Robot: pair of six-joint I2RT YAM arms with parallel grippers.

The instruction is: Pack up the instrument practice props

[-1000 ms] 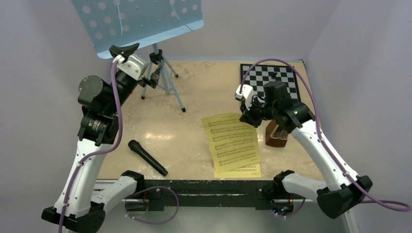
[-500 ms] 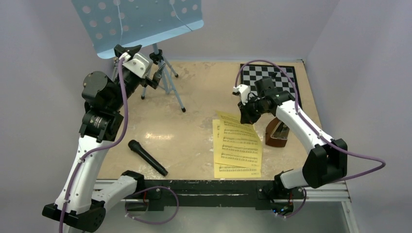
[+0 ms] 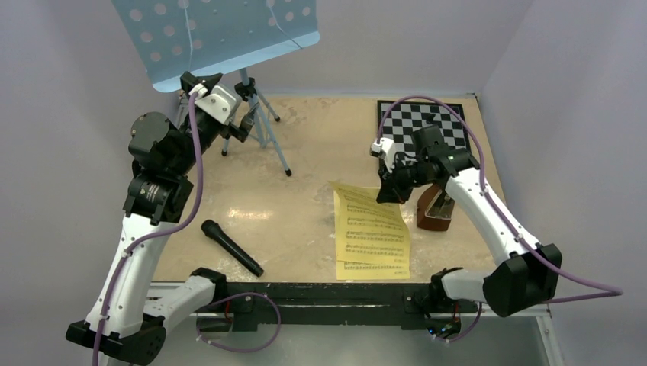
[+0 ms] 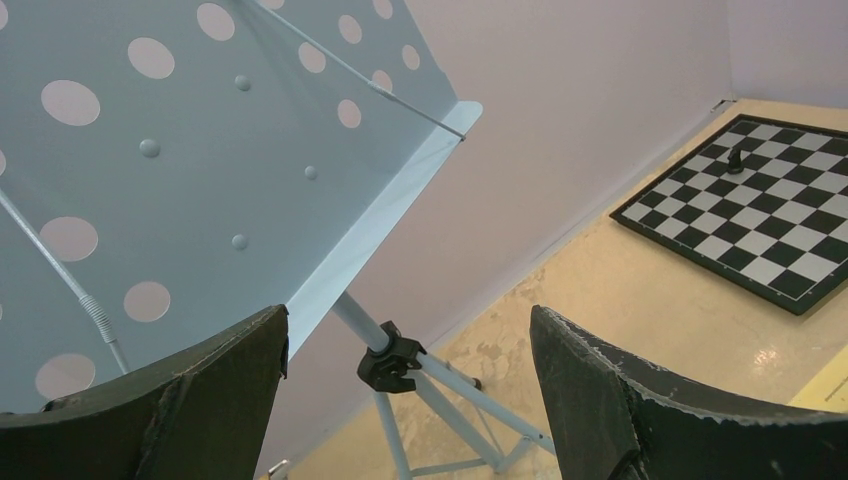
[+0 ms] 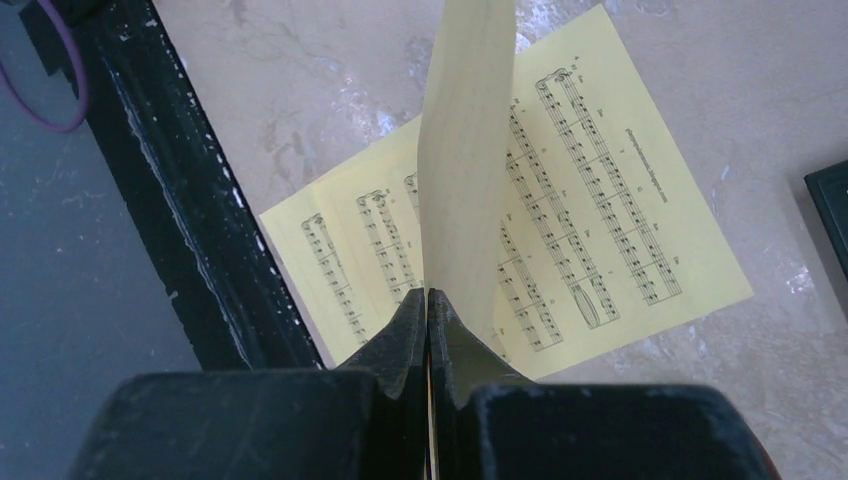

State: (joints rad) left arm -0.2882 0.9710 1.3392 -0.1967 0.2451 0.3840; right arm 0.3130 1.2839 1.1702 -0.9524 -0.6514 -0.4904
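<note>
- Sheet music (image 3: 371, 240): yellow pages overlap on the worktop (image 3: 320, 152) at 5 o'clock.
- Right gripper (image 5: 428, 300): pinched fully closed on the edge of the top page (image 5: 465, 150), which curls up off the page beneath it.
- Left gripper (image 4: 405, 320): jaws spread wide and holding nothing. It is raised at 11 o'clock, just under the tray of the stand (image 3: 221, 34); no contact shows.
- Stand: upright on its spread tripod, not folded.
- Metronome (image 3: 435, 213): at 4 o'clock, just beside the pages, untouched.
- Chessboard (image 3: 427, 126) at 2 o'clock and microphone (image 3: 231, 247) at 8 o'clock: not handled.
- Progress, as judged: early. No prop appears packed, and no box or bag is in view. One page is in hand; gathering the pages, the metronome and the stand all remain.
</note>
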